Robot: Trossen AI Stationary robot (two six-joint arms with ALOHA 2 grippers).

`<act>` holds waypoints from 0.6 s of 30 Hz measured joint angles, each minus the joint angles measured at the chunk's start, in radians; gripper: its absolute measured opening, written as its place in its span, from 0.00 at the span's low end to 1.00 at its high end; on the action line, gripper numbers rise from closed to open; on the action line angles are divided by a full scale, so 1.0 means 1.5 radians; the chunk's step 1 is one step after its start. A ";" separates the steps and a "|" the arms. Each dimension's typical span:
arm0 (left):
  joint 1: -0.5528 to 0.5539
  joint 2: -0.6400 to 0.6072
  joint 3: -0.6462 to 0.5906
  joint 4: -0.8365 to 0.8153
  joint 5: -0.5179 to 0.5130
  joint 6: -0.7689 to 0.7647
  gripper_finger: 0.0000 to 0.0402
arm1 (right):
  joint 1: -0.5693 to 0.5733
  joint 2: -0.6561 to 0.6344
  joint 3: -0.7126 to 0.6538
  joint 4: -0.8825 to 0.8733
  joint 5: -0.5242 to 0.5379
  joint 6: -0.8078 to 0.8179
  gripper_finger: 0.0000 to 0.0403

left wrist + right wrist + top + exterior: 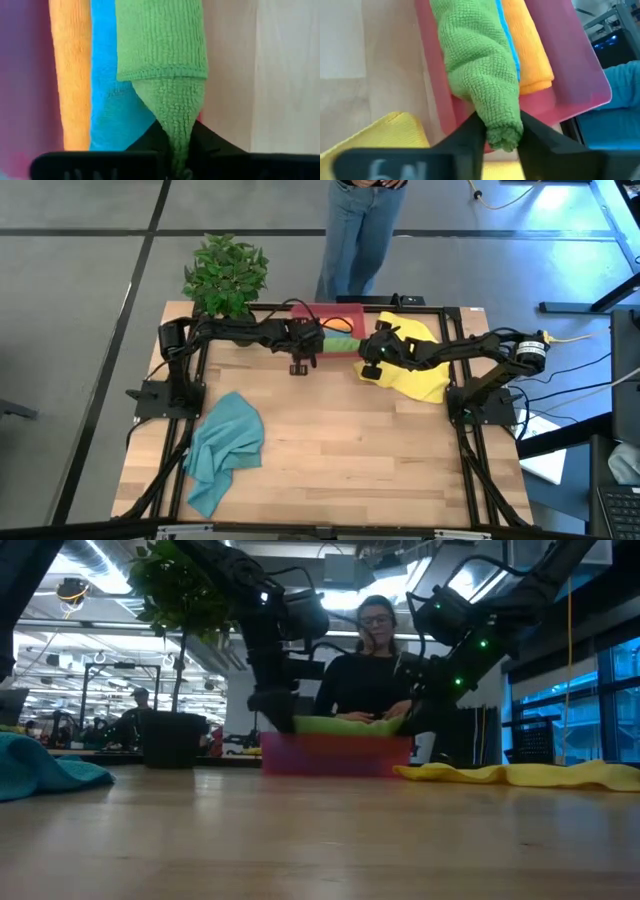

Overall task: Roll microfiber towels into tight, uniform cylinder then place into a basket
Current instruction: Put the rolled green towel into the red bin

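Holding both ends of the green towel point(480, 65), I've got the roll up over the basket point(580, 65) at the surface's point(350, 450) far edge, beside the rolled blue towel point(107, 100) and orange towel point(72, 75). My left pincer point(177, 150) grips one tapered green end; my right pincer point(502, 132) clamps the other. A yellow towel point(425, 375) lies spread near the far right corner, a teal towel point(222, 445) crumpled near the left edge.

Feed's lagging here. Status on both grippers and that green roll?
Left gripper and right gripper each pinch one end of the green towel. Roll is held over the basket beside blue towel and orange towel. Nothing blocking.
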 joint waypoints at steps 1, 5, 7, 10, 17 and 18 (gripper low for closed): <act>0.000 0.000 0.000 -0.005 -0.002 -0.003 0.11 | 0.000 0.001 0.005 -0.003 -0.004 -0.006 0.28; 0.000 -0.006 0.000 -0.010 -0.016 -0.005 0.22 | 0.001 0.002 0.035 -0.038 -0.016 -0.006 0.43; -0.001 -0.018 0.000 -0.011 -0.027 0.003 0.27 | 0.001 0.002 0.051 -0.062 -0.017 -0.006 0.49; -0.001 -0.038 0.000 -0.015 -0.036 0.008 0.33 | 0.003 0.002 0.083 -0.103 -0.012 -0.006 0.55; -0.005 -0.087 0.001 -0.080 -0.041 0.008 0.40 | 0.020 0.002 0.162 -0.228 0.011 0.016 0.59; -0.006 -0.094 0.001 -0.089 -0.046 0.005 0.40 | 0.024 0.002 0.175 -0.252 0.011 0.027 0.59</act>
